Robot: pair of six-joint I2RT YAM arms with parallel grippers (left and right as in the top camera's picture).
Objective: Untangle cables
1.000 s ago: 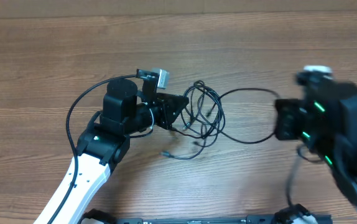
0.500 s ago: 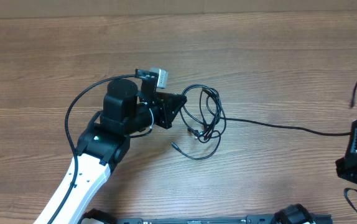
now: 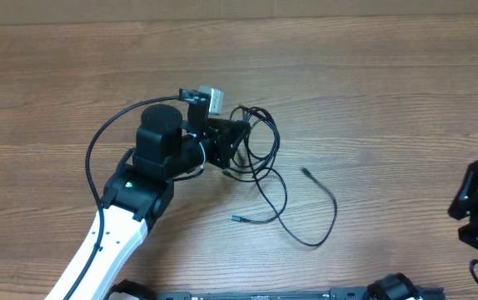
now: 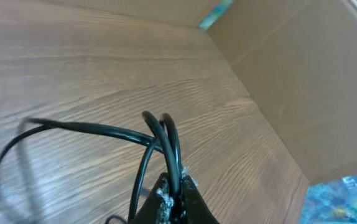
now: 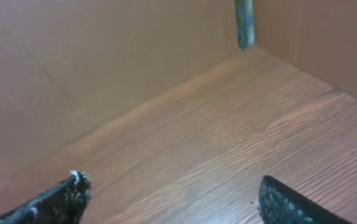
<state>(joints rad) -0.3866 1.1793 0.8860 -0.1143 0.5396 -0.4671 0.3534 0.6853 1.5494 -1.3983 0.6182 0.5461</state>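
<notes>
The cables (image 3: 256, 146) are thin black cords, bunched in loops at the table's middle. My left gripper (image 3: 237, 140) is shut on that bunch. In the left wrist view its gripper (image 4: 175, 194) pinches two or three strands, and the cables (image 4: 165, 134) arch up from the fingertips. One loose strand (image 3: 326, 221) curves down and right across the wood to a free plug end (image 3: 306, 172). Another small plug end (image 3: 236, 218) lies below the bunch. My right gripper (image 3: 465, 204) is at the far right edge, well away from the cords. In the right wrist view that gripper (image 5: 175, 199) is open over bare wood.
The left arm's own thick black cable (image 3: 97, 158) loops out to its left. A small silver box (image 3: 213, 101) sits on the left wrist. Brown cardboard walls (image 5: 104, 62) border the wooden table (image 3: 372, 83) at the back and sides.
The right gripper pulled one strand far right, then opened and let it go. The freed end has sprung back to the table's middle. The bunch has shifted slightly toward the left gripper.
</notes>
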